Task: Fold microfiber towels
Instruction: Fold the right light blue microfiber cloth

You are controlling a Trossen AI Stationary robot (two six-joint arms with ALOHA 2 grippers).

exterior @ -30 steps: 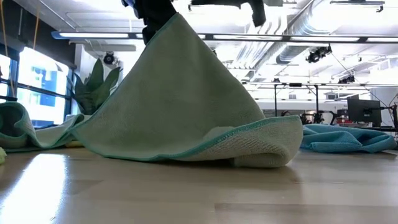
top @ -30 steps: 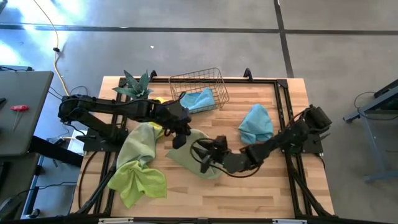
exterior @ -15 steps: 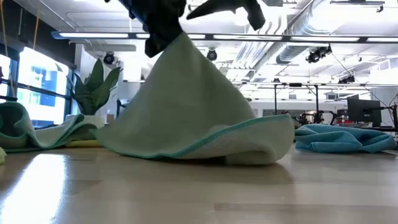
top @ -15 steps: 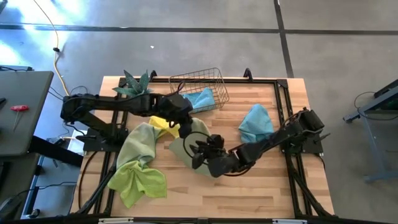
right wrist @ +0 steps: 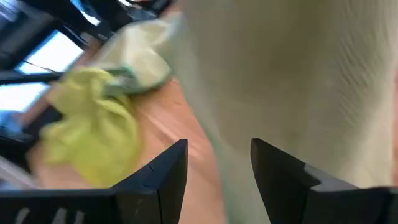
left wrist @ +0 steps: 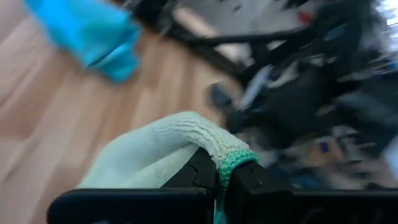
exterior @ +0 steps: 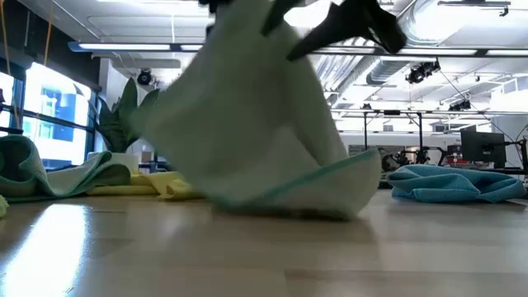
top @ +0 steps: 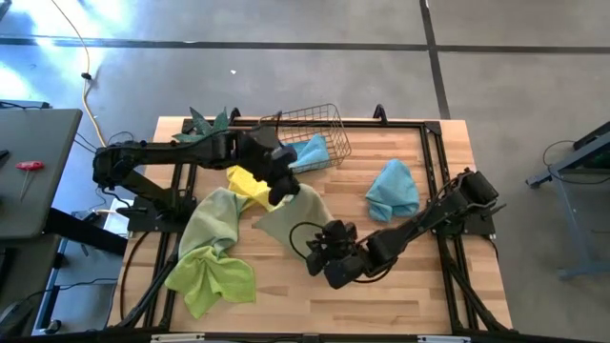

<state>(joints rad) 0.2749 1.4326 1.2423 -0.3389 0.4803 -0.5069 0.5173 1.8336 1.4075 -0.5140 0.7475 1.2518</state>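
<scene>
A pale sage towel (top: 291,217) with a teal hem hangs as a tent from my left gripper (top: 283,188), which is shut on it over the table's middle. Its lower part (exterior: 330,194) lies on the table. My right gripper (top: 319,252) stands part open well above the table at the towel's near side; in the right wrist view the cloth (right wrist: 298,74) fills the space ahead of its fingers (right wrist: 168,171), and I cannot tell whether they touch it. A yellow towel (top: 248,181) lies flat beside the left gripper. My left gripper pinches the towel's teal-hemmed edge (left wrist: 231,160) between its two fingers, where the cloth bunches over the fingertips. The fingers come from the table's left, slanting down. The towel hangs slack below them, its lower part on the table.
A second sage towel (top: 214,217) and a lime green one (top: 212,276) lie at the near left. A blue towel (top: 393,189) lies at the right, another (top: 307,151) in the wire basket (top: 329,129) at the far edge, next to a spiky plant (top: 205,127).
My left gripper has risen and gone toward the far edge, rolling as it went. The sage towel has gone with it: its peak is higher, its lower part has slid along the table, and the yellow towel now shows. My right gripper has drawn slightly toward the near edge.
</scene>
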